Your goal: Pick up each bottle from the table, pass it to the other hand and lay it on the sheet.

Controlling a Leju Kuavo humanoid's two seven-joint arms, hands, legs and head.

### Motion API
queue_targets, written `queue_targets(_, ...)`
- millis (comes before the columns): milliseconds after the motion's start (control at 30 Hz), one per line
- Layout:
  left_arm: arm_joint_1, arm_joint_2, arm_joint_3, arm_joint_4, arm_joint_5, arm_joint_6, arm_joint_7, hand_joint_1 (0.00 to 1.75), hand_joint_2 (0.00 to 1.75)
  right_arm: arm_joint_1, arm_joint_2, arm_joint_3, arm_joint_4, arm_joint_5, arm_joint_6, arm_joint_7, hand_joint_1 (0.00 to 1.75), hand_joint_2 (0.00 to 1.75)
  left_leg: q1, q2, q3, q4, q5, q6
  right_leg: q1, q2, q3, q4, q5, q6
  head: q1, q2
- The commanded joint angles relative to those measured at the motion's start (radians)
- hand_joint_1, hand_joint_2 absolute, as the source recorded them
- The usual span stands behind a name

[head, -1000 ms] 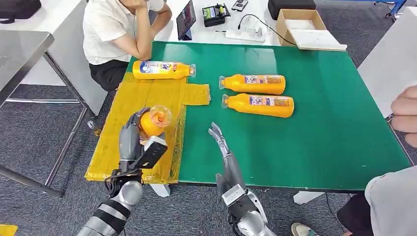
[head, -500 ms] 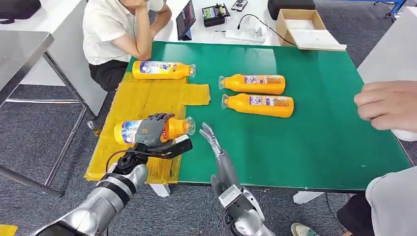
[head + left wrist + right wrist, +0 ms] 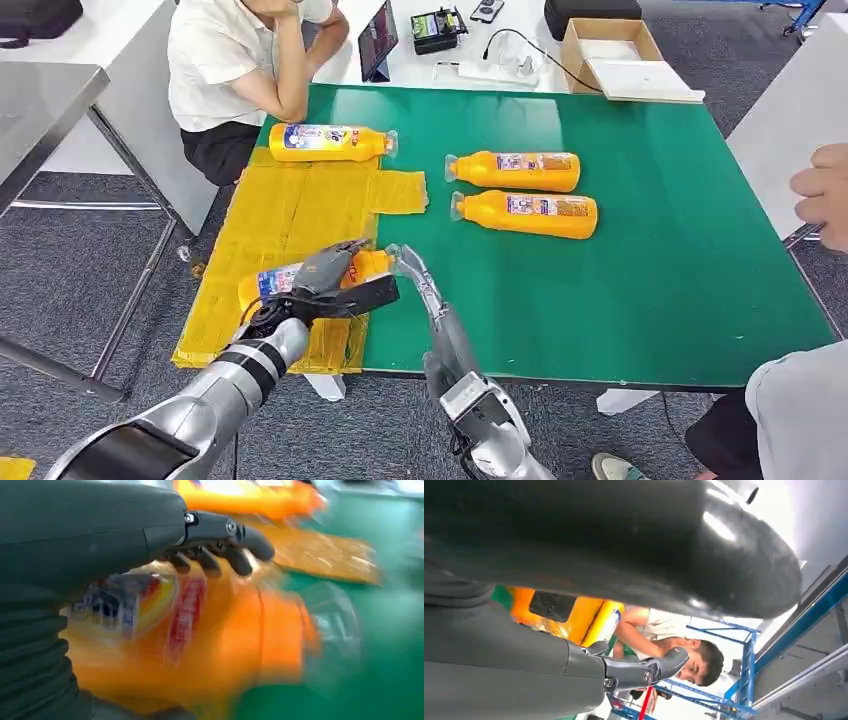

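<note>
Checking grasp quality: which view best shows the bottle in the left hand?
Head view: the held bottle shows in part, lying sideways in the left hand. Left wrist view shows it close but blurred; right wrist view shows an orange sliver.

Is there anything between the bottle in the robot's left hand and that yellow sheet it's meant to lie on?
Nothing visible. The left hand holds the bottle sideways right over the near part of the sheet. The other bottle on the sheet lies at its far edge, well apart.

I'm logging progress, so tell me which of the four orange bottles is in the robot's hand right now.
The bottle at the near end of the yellow sheet, gripped by the left hand. The other three lie untouched: one at the sheet's far end, two on the green table.
</note>
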Motion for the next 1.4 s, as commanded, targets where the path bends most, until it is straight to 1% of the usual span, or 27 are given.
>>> queue_targets(33,0.011,-0.018,0.106,0.008,0.189,-0.130,-0.165,0.00,1.75,-0.055,-0.038,0.077,0.059,-0.037,-0.020,0.001,0.00,0.00,-0.001,0.003,0.004,-0.001,-0.001,0.001,0.000,0.001,0.003,-0.001,0.000,-0.001,0.000,0.000)
queue_targets(200,0.030,-0.018,0.070,-0.066,0.277,-0.121,-0.202,0.00,1.75,-0.063,-0.048,0.101,0.060,-0.055,-0.041,0.001,0.00,0.00,-0.001,0.003,0.004,-0.001,-0.001,0.002,0.000,0.001,0.003,-0.001,-0.001,-0.002,0.000,0.000)
queue_targets(233,0.038,-0.021,0.072,-0.081,0.293,-0.113,-0.206,0.00,1.75,-0.061,-0.050,0.103,0.056,-0.056,-0.042,0.001,0.00,0.00,0.000,0.002,0.003,-0.001,-0.001,0.002,0.000,0.000,0.003,-0.001,0.000,-0.001,0.000,0.000)
queue_targets(267,0.070,-0.031,0.110,-0.125,0.361,-0.064,-0.236,0.00,1.75,-0.057,-0.053,0.105,0.052,-0.056,-0.047,0.001,0.00,0.00,-0.001,0.004,0.008,-0.002,-0.002,0.003,0.000,0.000,0.008,-0.001,-0.002,-0.003,0.000,0.000)
queue_targets(300,0.088,-0.035,0.126,-0.149,0.416,-0.059,-0.250,0.00,1.75,-0.054,-0.056,0.108,0.048,-0.054,-0.052,0.001,0.00,0.00,-0.001,0.003,0.003,-0.001,-0.001,0.002,0.000,0.001,0.003,-0.001,0.000,-0.001,0.000,0.000)
queue_targets(333,0.097,-0.031,0.116,-0.161,0.425,-0.059,-0.249,0.00,1.75,-0.052,-0.058,0.110,0.045,-0.054,-0.055,0.001,0.00,0.00,-0.001,0.003,0.005,-0.001,-0.002,0.002,0.000,0.001,0.004,-0.001,-0.001,-0.002,0.000,0.000)
queue_targets(400,0.163,-0.061,0.217,-0.252,0.680,-0.110,-0.307,0.00,1.75,-0.043,-0.077,0.139,0.011,-0.043,-0.088,0.001,0.00,0.00,-0.001,0.003,0.004,-0.001,-0.002,0.002,0.000,0.001,0.004,-0.001,-0.001,-0.001,0.000,0.000)
queue_targets(433,0.163,-0.061,0.217,-0.252,0.680,-0.110,-0.307,0.00,1.75,-0.043,-0.077,0.139,0.011,-0.043,-0.088,0.001,0.00,0.00,-0.001,0.003,0.003,-0.001,-0.001,0.002,0.000,0.001,0.003,-0.001,-0.001,-0.001,0.000,0.000)
queue_targets(533,0.225,-0.062,0.235,-0.346,0.914,-0.185,-0.273,0.00,1.75,-0.037,-0.102,0.181,-0.037,-0.047,-0.113,0.001,0.00,0.00,-0.001,0.003,0.003,-0.001,-0.002,0.002,0.000,0.001,0.003,-0.001,-0.001,-0.001,0.000,0.000)
queue_targets(733,0.279,-0.049,0.180,-0.430,1.010,-0.141,-0.284,0.00,1.75,-0.026,-0.127,0.216,-0.102,-0.050,-0.126,0.001,0.00,0.00,-0.001,0.002,0.002,-0.001,-0.001,0.001,0.000,0.000,0.002,-0.001,-0.001,-0.001,0.000,0.000)
queue_targets(767,0.308,-0.049,0.150,-0.480,0.995,-0.083,-0.299,0.00,1.75,-0.015,-0.132,0.211,-0.119,-0.047,-0.136,0.001,0.00,0.00,-0.001,0.004,0.008,-0.002,-0.003,0.003,0.000,0.000,0.007,-0.001,-0.003,-0.003,0.000,0.000)
queue_targets(800,0.327,-0.048,0.124,-0.516,1.002,-0.058,-0.297,0.00,1.75,-0.007,-0.136,0.205,-0.128,-0.038,-0.164,0.001,0.00,0.00,-0.001,0.002,0.003,-0.001,-0.002,0.002,0.000,0.000,0.002,-0.001,-0.002,-0.001,0.000,0.000)
queue_targets(833,0.335,-0.047,0.116,-0.530,1.005,-0.049,-0.297,0.00,1.75,-0.005,-0.138,0.203,-0.129,-0.034,-0.173,0.001,0.00,0.00,-0.001,0.003,0.006,-0.001,-0.003,0.003,0.000,-0.001,0.005,-0.001,-0.003,-0.002,0.000,0.000)
queue_targets(867,0.367,-0.042,0.086,-0.580,1.008,-0.024,-0.293,0.00,1.75,0.013,-0.141,0.173,-0.123,-0.021,-0.211,0.001,0.00,0.00,0.000,0.001,0.002,-0.001,-0.001,0.001,0.000,0.000,0.001,-0.001,-0.001,-0.001,0.000,0.000)
queue_targets(900,0.393,-0.034,0.065,-0.620,1.013,0.003,-0.295,0.00,1.75,0.028,-0.140,0.140,-0.112,-0.007,-0.235,0.001,0.00,0.00,-0.001,0.002,0.003,-0.001,-0.002,0.002,0.000,0.000,0.003,-0.001,-0.002,-0.001,0.000,0.000)
queue_targets(933,0.408,-0.032,0.058,-0.637,1.012,0.009,-0.297,0.00,1.75,0.030,-0.152,0.135,-0.123,-0.014,-0.229,0.001,0.00,0.00,-0.001,0.001,0.002,-0.001,-0.001,0.001,0.000,0.000,0.002,-0.001,-0.001,-0.001,0.000,0.000)
queue_targets(967,0.428,-0.021,0.038,-0.671,1.011,0.036,-0.297,0.00,1.75,0.044,-0.149,0.102,-0.107,0.011,-0.260,0.001,0.00,1.75,-0.001,0.001,0.005,-0.002,-0.002,0.002,0.000,-0.001,0.005,-0.002,-0.002,-0.001,0.000,0.000)
queue_targets(1067,0.521,0.019,-0.012,-0.802,0.989,0.113,-0.327,0.00,1.75,0.083,-0.159,-0.077,-0.032,0.126,-0.341,0.010,0.00,1.75,-0.001,0.002,0.007,-0.003,-0.003,0.003,0.000,-0.001,0.006,-0.003,-0.002,-0.002,0.000,0.000)
queue_targets(1100,0.573,0.039,-0.026,-0.867,0.968,0.142,-0.345,0.00,1.75,0.096,-0.182,-0.171,0.003,0.226,-0.430,0.075,0.00,1.75,-0.001,0.001,0.005,-0.002,-0.002,0.002,0.000,-0.001,0.005,-0.003,-0.002,-0.001,0.000,0.000)
queue_targets(1133,0.614,0.053,-0.030,-0.919,0.964,0.151,-0.350,0.00,1.75,0.100,-0.216,-0.225,0.022,0.273,-0.458,0.095,0.00,1.75,-0.001,0.002,0.004,-0.003,-0.002,0.002,0.000,0.000,0.004,-0.004,-0.001,-0.001,0.000,0.000)
queue_targets(1167,0.641,0.063,-0.030,-0.953,0.963,0.154,-0.351,0.00,1.75,0.102,-0.229,-0.290,0.049,0.284,-0.436,0.056,0.00,1.75,-0.002,0.002,0.008,-0.004,-0.003,0.003,0.000,0.000,0.008,-0.005,-0.002,-0.001,0.000,0.000)
queue_targets(1200,0.648,0.065,-0.030,-0.961,0.963,0.155,-0.351,0.00,1.75,0.103,-0.235,-0.313,0.062,0.310,-0.454,0.059,0.00,1.75,-0.001,0.002,0.005,-0.003,-0.002,0.003,0.000,0.000,0.005,-0.004,-0.001,-0.001,0.000,0.000)
queue_targets(1233,0.681,0.073,-0.020,-0.995,0.961,0.160,-0.351,0.00,1.75,0.092,-0.284,-0.356,0.128,0.513,-0.505,0.225,0.00,1.75,-0.001,0.001,0.003,-0.002,-0.002,0.002,0.000,0.000,0.003,-0.003,-0.001,-0.001,0.000,0.000)
queue_targets(1267,0.715,0.078,-0.010,-1.037,0.950,0.176,-0.361,0.00,1.75,0.083,-0.336,-0.398,0.187,0.616,-0.512,0.308,0.00,1.75,-0.002,0.003,0.010,-0.004,-0.004,0.004,-0.001,-0.001,0.010,-0.005,-0.003,-0.002,0.000,0.000)
queue_targets(1300,0.715,0.078,-0.010,-1.037,0.950,0.176,-0.361,0.00,1.75,0.083,-0.336,-0.398,0.187,0.616,-0.512,0.308,0.00,1.75,-0.002,0.000,0.005,-0.003,-0.003,0.003,-0.001,-0.002,0.006,-0.004,-0.002,0.000,0.000,0.000)
queue_targets(1333,0.743,0.081,-0.001,-1.074,0.947,0.184,-0.362,0.00,1.75,0.073,-0.366,-0.450,0.240,0.638,-0.507,0.306,0.00,1.75,-0.002,0.000,0.008,-0.003,-0.004,0.004,-0.001,-0.002,0.009,-0.006,-0.003,0.000,0.000,0.000)
queue_targets(1400,0.763,0.078,0.010,-1.107,0.951,0.189,-0.357,0.00,1.75,0.059,-0.393,-0.476,0.277,0.687,-0.501,0.307,0.00,1.75,-0.003,0.001,0.004,-0.002,-0.004,0.003,-0.002,0.000,0.005,-0.004,-0.002,0.000,0.000,0.000)
